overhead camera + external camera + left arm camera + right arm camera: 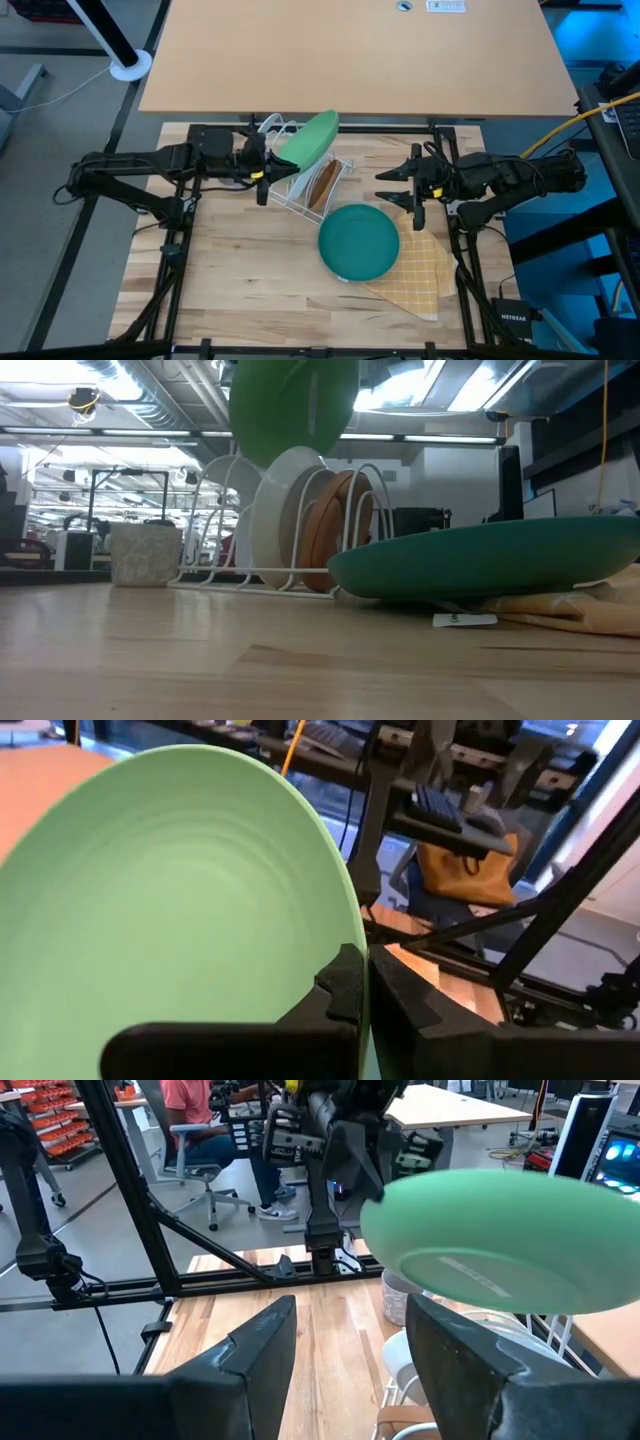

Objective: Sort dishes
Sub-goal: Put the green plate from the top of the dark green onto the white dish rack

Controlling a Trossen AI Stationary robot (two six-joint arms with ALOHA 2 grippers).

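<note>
My left gripper [268, 160] is shut on the light green plate [308, 140], which it holds above the white wire rack [310, 190]; the plate also shows in the low view [292, 405] and the right wrist view [510, 1235]. The brown plate [323, 184] stands on edge in the rack. The teal plate [359, 241] lies flat, partly on the yellow checked cloth [415, 272]. The grey mug [146, 554] stands on the table beside the rack. My right gripper [385, 185] is open and empty, right of the rack. My left gripper pinches the light green plate's rim [352, 982] between its two fingers, one finger on the hollow face and one on the back. The fingers come level from the table's left. The plate is lifted clear above the rack, tilted on edge.
A white plate [285, 510] also stands in the rack. A light wooden desk [350, 55] lies beyond the table's far edge. A person sits on a chair in the room [200, 1125]. Bare wood lies at the table's near left [230, 290].
</note>
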